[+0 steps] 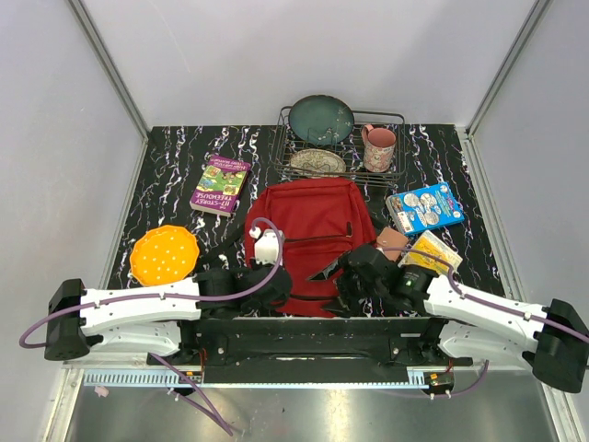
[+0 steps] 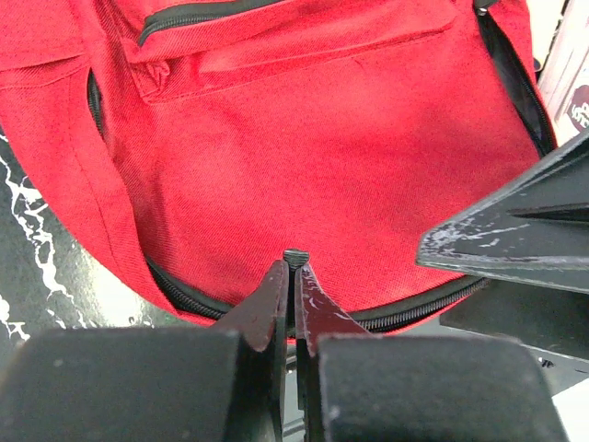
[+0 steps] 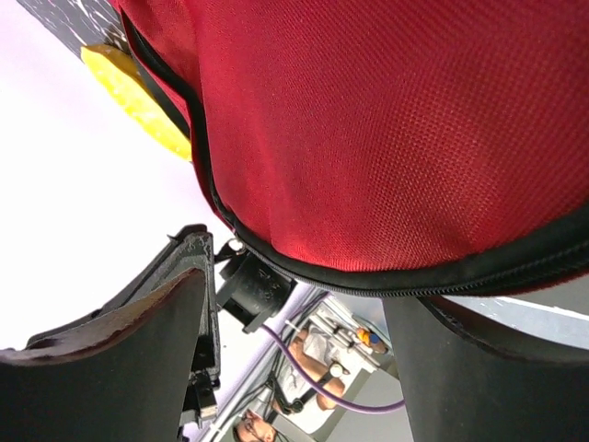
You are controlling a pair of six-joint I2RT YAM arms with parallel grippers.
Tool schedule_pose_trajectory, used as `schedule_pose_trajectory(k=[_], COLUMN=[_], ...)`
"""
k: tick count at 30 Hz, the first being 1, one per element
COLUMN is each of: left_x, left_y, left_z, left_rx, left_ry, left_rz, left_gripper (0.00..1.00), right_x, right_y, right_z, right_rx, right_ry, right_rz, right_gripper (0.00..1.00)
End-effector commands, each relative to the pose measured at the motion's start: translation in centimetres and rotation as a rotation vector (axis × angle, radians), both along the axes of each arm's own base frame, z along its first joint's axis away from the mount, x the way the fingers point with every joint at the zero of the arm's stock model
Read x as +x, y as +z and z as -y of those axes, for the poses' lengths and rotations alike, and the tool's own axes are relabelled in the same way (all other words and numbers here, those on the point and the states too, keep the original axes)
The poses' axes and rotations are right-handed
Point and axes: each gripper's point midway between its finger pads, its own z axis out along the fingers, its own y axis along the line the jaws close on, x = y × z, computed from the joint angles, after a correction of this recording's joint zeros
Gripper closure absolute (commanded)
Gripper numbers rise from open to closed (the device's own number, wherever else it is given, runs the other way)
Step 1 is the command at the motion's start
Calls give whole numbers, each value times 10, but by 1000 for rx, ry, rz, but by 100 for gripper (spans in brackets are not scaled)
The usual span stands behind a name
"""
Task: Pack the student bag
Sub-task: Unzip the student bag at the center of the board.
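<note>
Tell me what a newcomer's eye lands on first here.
The big red student bag lies in the middle by the near edge, dwarfing everything. Both grippers meet at its near zippered rim: the left gripper pinched shut, the right gripper spread open. Next comes the bright orange plate to its left.

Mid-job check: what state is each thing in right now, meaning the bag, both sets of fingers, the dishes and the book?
student bag: lying flat, zip looks open along its near edge.
left fingers: shut, tips at the bag's zip.
right fingers: open, astride the bag's near edge.
mug: upright in the rack.
teal plate: propped on edge in the rack.
book: closed, lying flat.
</note>
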Motion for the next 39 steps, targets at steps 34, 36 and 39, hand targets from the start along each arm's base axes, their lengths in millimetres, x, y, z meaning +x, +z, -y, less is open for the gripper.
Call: schedule_pose_trajectory(k=[34,36,39], left_x=[31,40,56], left_y=[-59,-60,-61], left_z=[-122,-120,-119], left_rx=[6,30,50], left_ry=[421,408,414], left_rz=[-94,-87,-77], left_gripper=[100,100,100], right_x=[26,26,20], right_y=[12,30,41], right_z=[68,66,59], right_rx=[-71,-63,-60], right_ry=[-92,-47,33], right_rz=[477,555,598], right_gripper=[100,100,100])
